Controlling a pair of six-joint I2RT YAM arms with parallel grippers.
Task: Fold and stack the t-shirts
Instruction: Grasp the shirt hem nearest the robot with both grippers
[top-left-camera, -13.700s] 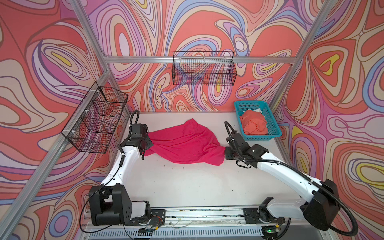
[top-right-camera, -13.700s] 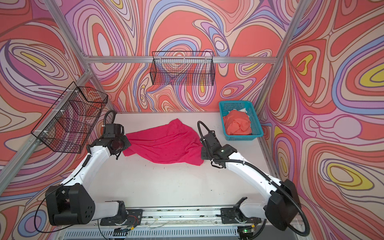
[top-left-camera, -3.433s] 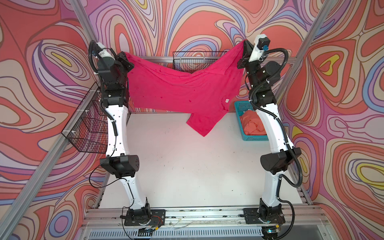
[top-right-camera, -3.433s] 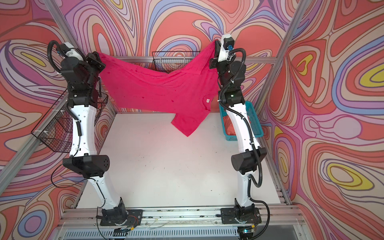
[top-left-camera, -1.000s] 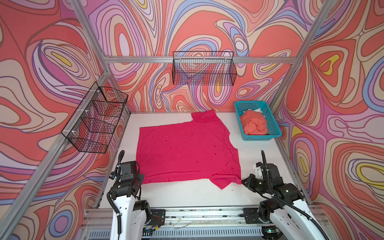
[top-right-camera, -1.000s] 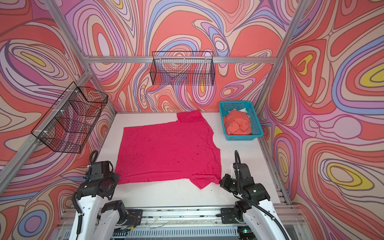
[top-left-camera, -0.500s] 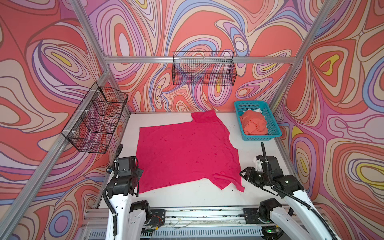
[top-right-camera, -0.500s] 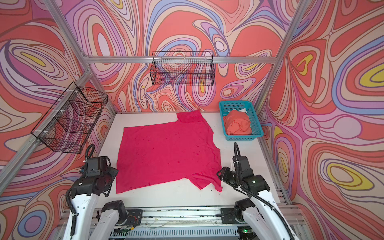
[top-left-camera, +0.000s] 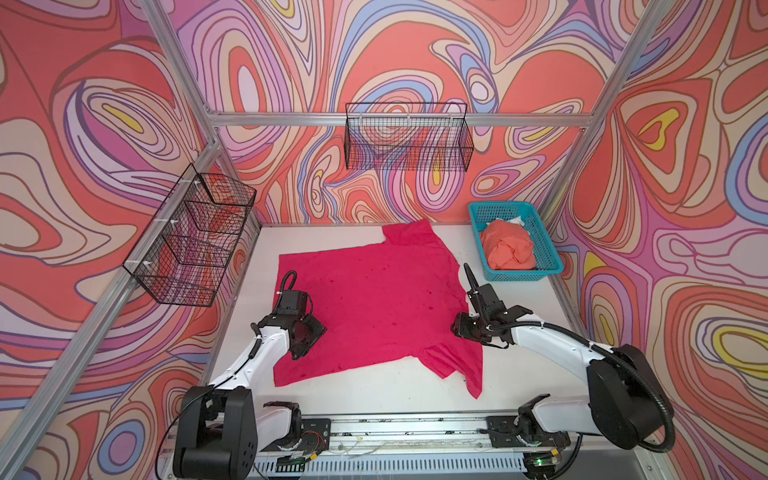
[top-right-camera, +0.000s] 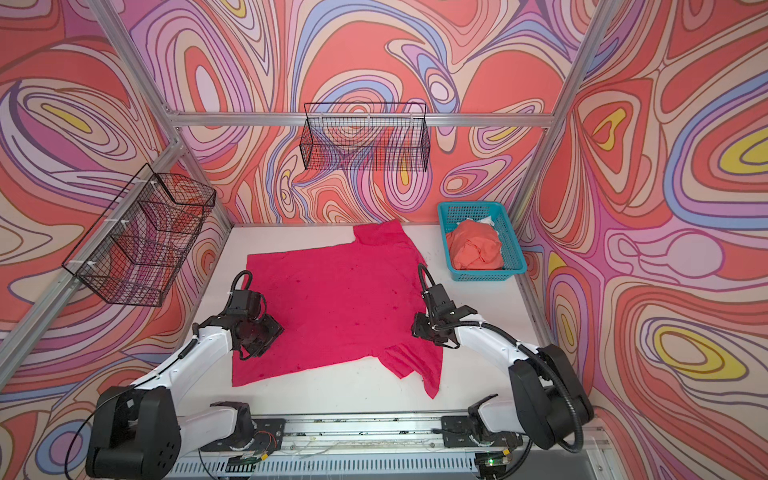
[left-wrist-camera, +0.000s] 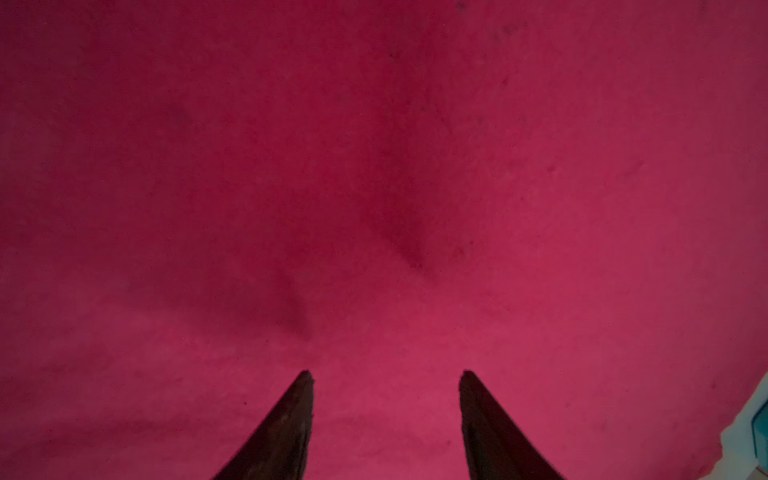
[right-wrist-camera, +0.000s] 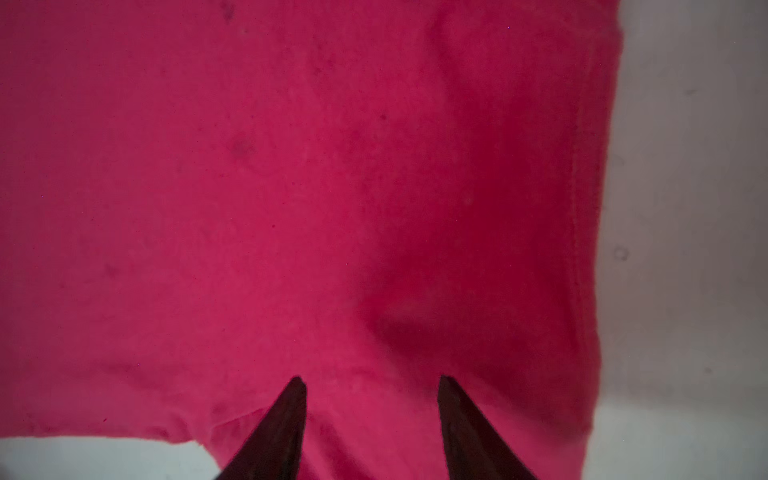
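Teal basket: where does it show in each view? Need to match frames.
In a top view: teal basket right of centre, about mid-height.
In a top view: same spot, slightly nearer the centre.
Left wrist: only a sliver at the frame edge.
Right wrist: not in it.
Shared landmark: magenta t-shirt, in all four.

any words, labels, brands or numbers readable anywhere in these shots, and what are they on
No text can be read in any view.
magenta t-shirt: plain cloth, no print or lettering visible.
orange t-shirt: crumpled, no print visible.
teal basket: no label visible on its mesh walls.
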